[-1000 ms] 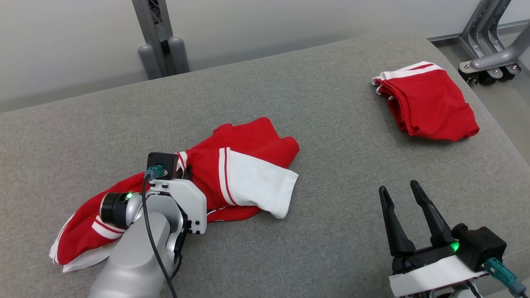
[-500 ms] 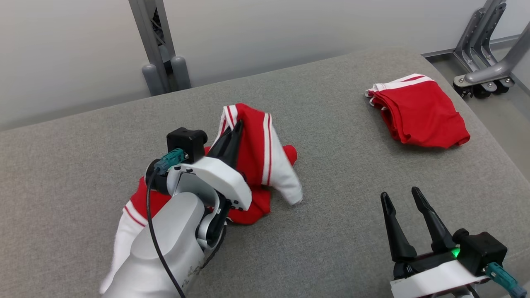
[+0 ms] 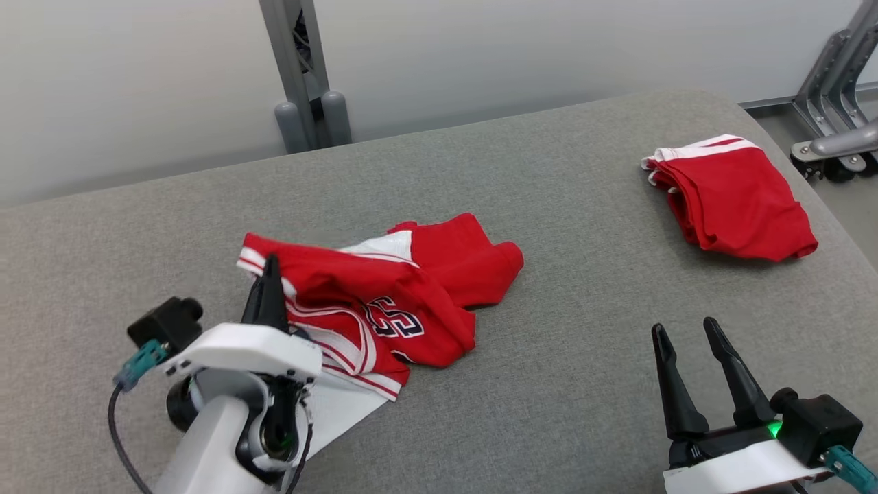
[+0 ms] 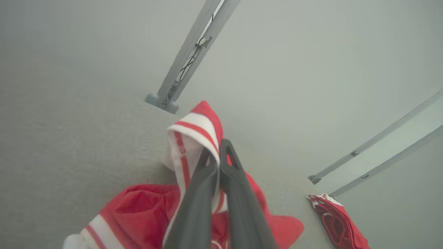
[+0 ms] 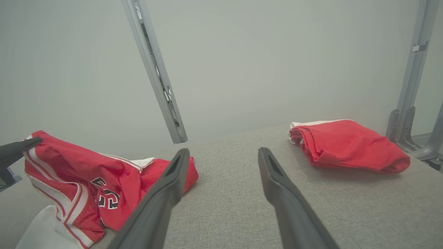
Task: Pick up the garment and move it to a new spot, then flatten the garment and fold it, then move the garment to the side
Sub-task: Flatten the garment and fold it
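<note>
While the big grey padded surface (image 3: 583,329) takes up most of the space in front of the robot, the red jersey (image 3: 384,302) lies bunched on the left-middle of it, number side up, with a white panel sticking out underneath on the robot's side. A folded red garment (image 3: 737,199) sits well apart at the far right corner (looks already dealt with, my guess). The left gripper (image 3: 269,271) has its fingers pinched together on the striped hem (image 4: 193,128), holding that corner up off the surface. The right gripper (image 3: 684,328) hovers low on the right, fingers apart, nothing in them. I'd say this is the tail of the move step, just before flattening. Next it needs the left gripper to fold the held corner over, lay it down and let go.
</note>
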You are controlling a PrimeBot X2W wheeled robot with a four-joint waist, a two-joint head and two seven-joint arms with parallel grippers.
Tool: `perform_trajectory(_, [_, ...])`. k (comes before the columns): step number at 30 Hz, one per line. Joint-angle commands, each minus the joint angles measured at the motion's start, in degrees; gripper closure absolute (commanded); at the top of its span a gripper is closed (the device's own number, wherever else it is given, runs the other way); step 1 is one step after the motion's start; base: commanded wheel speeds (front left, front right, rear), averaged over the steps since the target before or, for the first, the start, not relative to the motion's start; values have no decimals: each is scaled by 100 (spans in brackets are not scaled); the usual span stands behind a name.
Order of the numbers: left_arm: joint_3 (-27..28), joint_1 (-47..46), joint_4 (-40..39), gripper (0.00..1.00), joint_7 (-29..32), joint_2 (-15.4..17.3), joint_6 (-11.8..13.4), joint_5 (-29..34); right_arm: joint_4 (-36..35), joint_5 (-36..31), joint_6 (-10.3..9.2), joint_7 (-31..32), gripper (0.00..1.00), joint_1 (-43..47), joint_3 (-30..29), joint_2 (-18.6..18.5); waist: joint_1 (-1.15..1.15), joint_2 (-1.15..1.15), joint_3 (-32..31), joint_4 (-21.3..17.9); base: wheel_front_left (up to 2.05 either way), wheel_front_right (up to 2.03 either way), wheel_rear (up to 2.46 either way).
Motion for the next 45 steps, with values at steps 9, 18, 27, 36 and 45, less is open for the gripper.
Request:
perform_trajectory(9, [375,1407,-878,100,-24,228,286,13,-66,-43,-2,0,0,35,-68,-26,0,0,73,401,0,0,0])
perform_trajectory(18, [838,2129,-1434,100,-28,330,791,690,-11,-65,-2,-1,0,30,-94,-27,0,0,118,663,0,0,0])
perform_trajectory(27, [757,2556,-1115,100,334,404,931,646,17,-80,-2,0,0,53,-130,-26,0,0,63,787,0,0,0])
perform_trajectory(36, [654,2464,-1454,0,255,557,879,892,84,-114,-2,-1,0,90,-140,-26,0,0,-36,955,0,0,0])
perform_trajectory(45, [533,2087,-2296,0,11,947,881,1889,168,-144,-2,0,0,15,-44,-26,0,0,-325,945,0,0,0])
